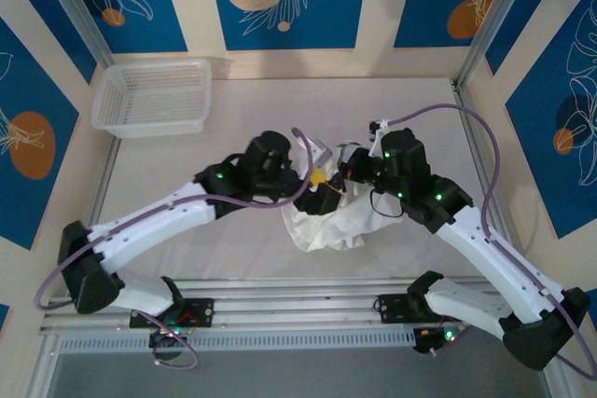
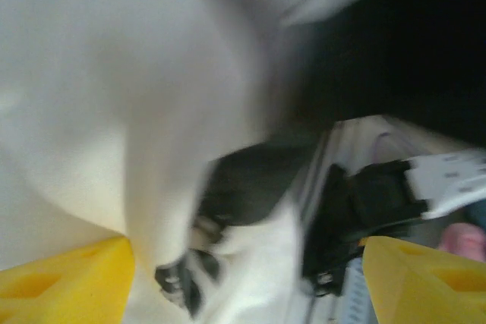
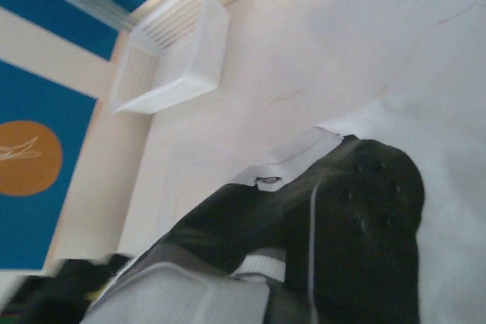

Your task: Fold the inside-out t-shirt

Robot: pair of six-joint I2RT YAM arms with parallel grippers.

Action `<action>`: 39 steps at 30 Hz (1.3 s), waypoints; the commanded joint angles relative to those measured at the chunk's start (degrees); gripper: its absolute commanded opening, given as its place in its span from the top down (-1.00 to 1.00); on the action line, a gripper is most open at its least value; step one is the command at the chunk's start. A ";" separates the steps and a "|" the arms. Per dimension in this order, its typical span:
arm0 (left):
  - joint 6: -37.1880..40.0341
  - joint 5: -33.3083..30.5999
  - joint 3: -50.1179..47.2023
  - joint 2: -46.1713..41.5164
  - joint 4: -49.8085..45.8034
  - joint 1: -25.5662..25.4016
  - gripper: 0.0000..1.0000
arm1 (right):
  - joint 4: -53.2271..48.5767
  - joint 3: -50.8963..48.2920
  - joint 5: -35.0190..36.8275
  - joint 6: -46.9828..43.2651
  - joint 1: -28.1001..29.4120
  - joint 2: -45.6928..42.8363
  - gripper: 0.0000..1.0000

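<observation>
The left gripper [image 2: 244, 282] stands wide open, white cloth slumped loosely between its yellow fingers [image 2: 64, 282]. The right gripper [image 1: 347, 171] is closed tight, though I can't tell whether it pinches any cloth. The inside-out t-shirt [image 1: 326, 221] lies bunched in a crumpled heap, well apart from the white mesh basket [image 1: 154, 95], nearer the arms and off to its right.

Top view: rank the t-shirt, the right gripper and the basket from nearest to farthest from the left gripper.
From the left gripper:
1. t-shirt: bunched right under it, mid-table.
2. right gripper: just to its right, over the same cloth.
3. basket: far-left corner, well away.
</observation>
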 commanded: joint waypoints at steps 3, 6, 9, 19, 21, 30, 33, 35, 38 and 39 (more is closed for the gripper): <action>4.17 -12.34 -6.77 9.22 5.33 0.72 -0.57 | -10.71 7.09 19.06 10.06 1.92 0.44 1.00; 1.58 -21.79 -9.99 13.86 7.66 2.48 -0.58 | -17.60 11.10 22.40 15.91 1.52 0.73 1.00; -2.84 -26.76 -14.54 15.21 10.71 8.13 -0.60 | -25.67 16.69 21.96 21.56 -1.23 0.67 1.00; -2.66 -16.28 -22.97 1.89 16.38 19.83 -0.72 | -19.84 12.52 7.54 20.50 -8.19 -2.28 1.00; -4.45 -2.19 -23.59 -2.53 22.44 19.15 -0.73 | -17.43 10.46 4.60 18.40 -8.19 -1.57 1.00; -0.71 0.68 -6.95 -0.88 13.55 7.12 -0.74 | -0.25 3.28 -17.68 -0.09 -7.84 -0.56 1.00; -2.42 2.83 -4.58 3.05 14.86 8.18 -0.71 | -1.71 3.12 -19.76 -0.50 -7.76 -0.79 1.00; -3.29 5.56 -2.96 6.25 15.42 8.25 -0.38 | -0.35 2.28 -24.88 -1.32 -7.75 -1.16 1.00; -7.17 0.65 -0.40 10.12 11.17 9.95 0.65 | 1.02 0.22 -30.38 -3.37 -7.71 -2.92 1.00; -9.85 0.72 -0.65 10.88 11.18 11.55 0.89 | 0.92 -0.41 -31.23 -4.30 -7.75 -3.79 1.00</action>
